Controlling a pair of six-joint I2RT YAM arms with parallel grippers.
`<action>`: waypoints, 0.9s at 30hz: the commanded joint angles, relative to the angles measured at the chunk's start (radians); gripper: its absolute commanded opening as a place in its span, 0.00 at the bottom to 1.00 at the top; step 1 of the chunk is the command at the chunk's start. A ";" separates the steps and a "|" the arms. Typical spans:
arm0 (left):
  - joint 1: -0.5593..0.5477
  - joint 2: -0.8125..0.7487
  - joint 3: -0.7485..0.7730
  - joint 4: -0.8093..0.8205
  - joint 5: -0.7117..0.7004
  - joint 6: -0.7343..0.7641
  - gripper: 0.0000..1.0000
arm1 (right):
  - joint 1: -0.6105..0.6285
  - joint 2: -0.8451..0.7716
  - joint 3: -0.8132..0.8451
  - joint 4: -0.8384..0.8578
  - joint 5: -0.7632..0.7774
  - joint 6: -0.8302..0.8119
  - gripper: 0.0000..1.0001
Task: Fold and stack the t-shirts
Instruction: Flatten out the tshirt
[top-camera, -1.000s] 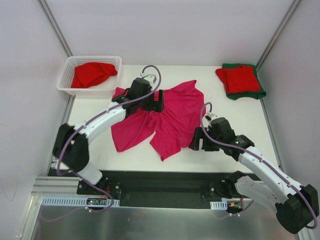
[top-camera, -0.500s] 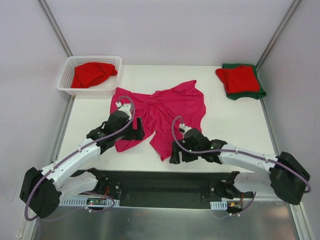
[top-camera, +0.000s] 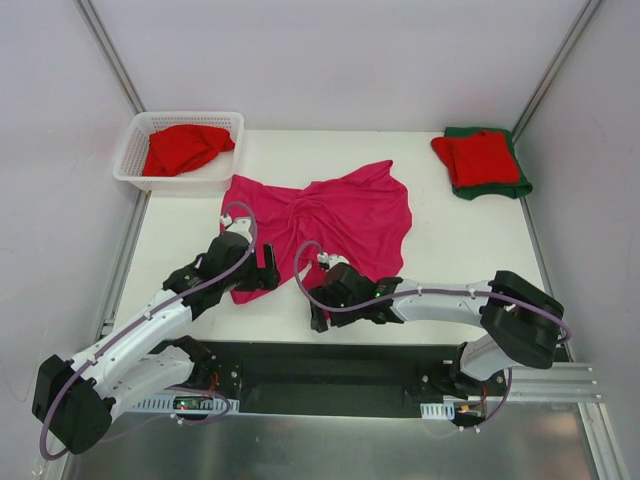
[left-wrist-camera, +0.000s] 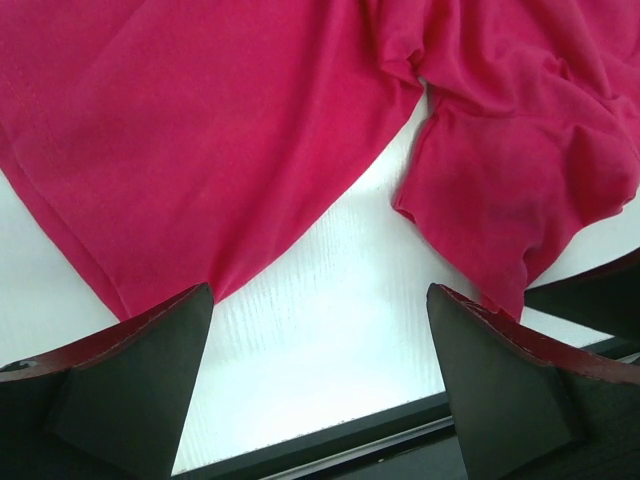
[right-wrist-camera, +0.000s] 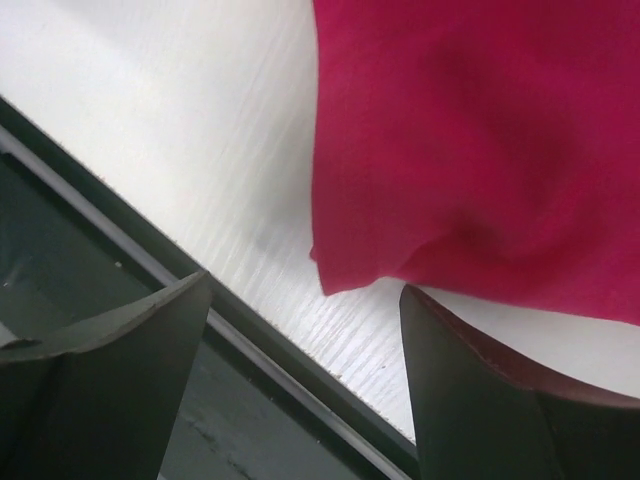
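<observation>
Magenta t-shirt (top-camera: 335, 215) lay crumpled on the table (top-camera: 470, 250); both arms had just dropped to its near hem, left gripper (left-wrist-camera: 320, 292) and right gripper (right-wrist-camera: 303, 286) spread, empty, at its corners, likely readying a pinch to flatten it.

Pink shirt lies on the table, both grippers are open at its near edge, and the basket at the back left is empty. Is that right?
Not quite. The basket is not empty: it holds a red shirt, as the top view shows. The rest holds: the pink shirt lies on the table, left gripper and right gripper open at its near edge.
</observation>
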 joint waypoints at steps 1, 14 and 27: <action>-0.011 -0.005 -0.022 -0.032 -0.011 -0.042 0.88 | 0.013 0.019 0.063 -0.048 0.103 0.000 0.79; -0.012 -0.014 -0.044 -0.032 -0.012 -0.050 0.87 | 0.048 0.065 0.098 -0.120 0.186 -0.004 0.46; -0.021 -0.051 -0.078 -0.052 -0.006 -0.073 0.86 | 0.056 0.086 0.115 -0.123 0.211 -0.011 0.43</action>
